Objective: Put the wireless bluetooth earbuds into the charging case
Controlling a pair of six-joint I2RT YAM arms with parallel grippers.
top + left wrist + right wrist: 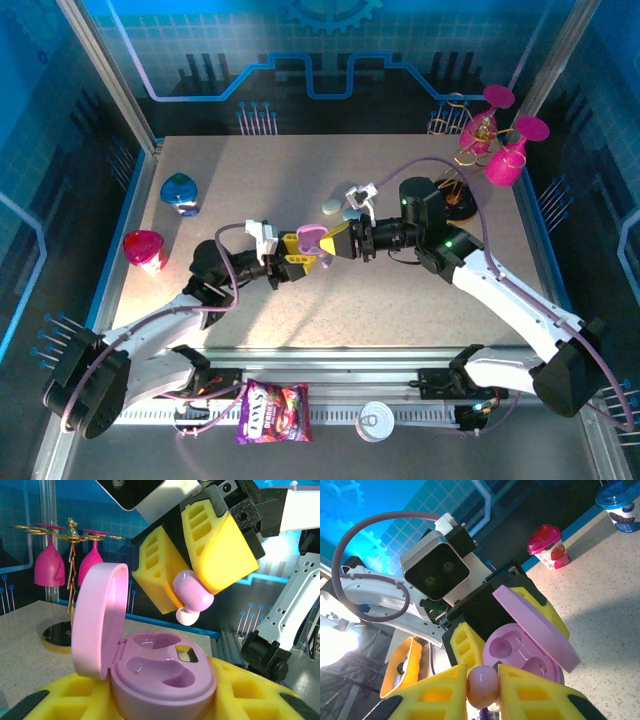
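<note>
A purple charging case (pixel 165 680) sits in my left gripper (pixel 162 695), shut on its base, above the middle of the table. Its lid (pixel 100 625) stands open to the left and both sockets are empty. My right gripper (pixel 192 587) comes in from above, shut on a purple earbud (pixel 192 597) whose pale tip hangs just over the far socket, not touching. In the right wrist view the earbud (pixel 482 685) is pinched between the yellow fingers (pixel 432 695), with the open case (pixel 520 650) just beyond. From above, both grippers meet at the case (pixel 312 238).
A pale case and small pieces (pixel 335 207) lie just behind the grippers. A blue cup (pixel 180 193) and a pink cup (pixel 143 250) stand at the left. A gold stand with pink glasses (pixel 500 140) is at the back right. A snack bag (pixel 272 412) and a can (pixel 378 420) lie at the near rail.
</note>
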